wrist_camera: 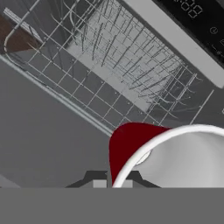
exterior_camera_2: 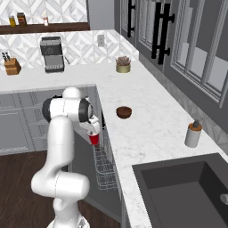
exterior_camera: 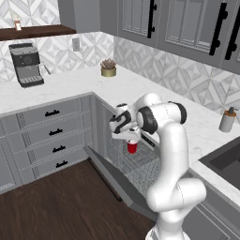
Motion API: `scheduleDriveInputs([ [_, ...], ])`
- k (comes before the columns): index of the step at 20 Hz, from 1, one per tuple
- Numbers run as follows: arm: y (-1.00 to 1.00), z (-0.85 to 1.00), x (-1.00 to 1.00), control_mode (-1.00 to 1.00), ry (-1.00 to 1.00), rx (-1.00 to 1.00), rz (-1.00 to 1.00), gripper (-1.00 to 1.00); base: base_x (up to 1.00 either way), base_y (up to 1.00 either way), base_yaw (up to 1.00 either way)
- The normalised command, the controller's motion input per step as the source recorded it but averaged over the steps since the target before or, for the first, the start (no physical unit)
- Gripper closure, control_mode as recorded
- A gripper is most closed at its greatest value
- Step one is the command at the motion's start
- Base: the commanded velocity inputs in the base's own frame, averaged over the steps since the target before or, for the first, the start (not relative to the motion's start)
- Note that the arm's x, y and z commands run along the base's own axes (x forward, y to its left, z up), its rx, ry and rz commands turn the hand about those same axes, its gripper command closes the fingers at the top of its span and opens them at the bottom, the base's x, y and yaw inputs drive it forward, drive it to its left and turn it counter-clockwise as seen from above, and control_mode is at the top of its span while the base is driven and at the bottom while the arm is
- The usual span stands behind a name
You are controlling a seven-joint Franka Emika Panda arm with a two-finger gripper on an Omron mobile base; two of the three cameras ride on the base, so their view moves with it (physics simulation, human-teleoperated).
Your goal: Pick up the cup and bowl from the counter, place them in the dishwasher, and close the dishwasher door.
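Observation:
The red cup (exterior_camera: 132, 147) hangs from my gripper (exterior_camera: 131, 140), which is shut on its white rim, above the silver wire rack (exterior_camera: 136, 168) of the open dishwasher. In the right base view the cup (exterior_camera_2: 94, 139) and gripper (exterior_camera_2: 93, 132) sit just left of the counter (exterior_camera_2: 151, 129) edge. The hand view has the cup (wrist_camera: 131, 148) close up over the rack (wrist_camera: 118, 65), with its rim pinched between the fingertips (wrist_camera: 100, 181). The dishwasher door (exterior_camera: 117, 180) lies folded down. The dark reddish-brown bowl (exterior_camera_2: 124, 112) rests on the counter, to the right of the gripper.
A grey soap bottle (exterior_camera_2: 193, 134) stands by the dark sink (exterior_camera_2: 182, 191). A gold plant pot (exterior_camera: 108, 70) and a coffee machine (exterior_camera: 27, 64) sit at the back of the counter. Grey drawers (exterior_camera: 51, 136) with black handles flank the dishwasher on the left.

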Motion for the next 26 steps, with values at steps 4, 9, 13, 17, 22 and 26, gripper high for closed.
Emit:
scheduleDriveInputs([
  [4,0.00,-0.55,0.42,-1.00,0.00,-0.12,-0.10,1.00,0.00,0.00,0.00],
  [9,0.00,-0.59,0.41,-1.00,0.01,-0.09,-0.09,1.00,0.00,0.00,0.00],
  [13,0.00,-0.53,0.34,-1.00,0.02,-0.05,-0.04,1.00,0.00,0.00,0.00],
  [17,-0.09,-0.41,0.26,-1.00,0.00,0.00,0.00,1.00,0.00,0.00,0.00],
  [22,-0.11,-0.36,0.21,-1.00,0.00,0.00,0.00,1.00,0.00,0.00,0.00],
  [26,-0.05,-0.42,0.31,-1.00,0.00,0.00,0.00,1.00,0.00,0.00,0.00],
])
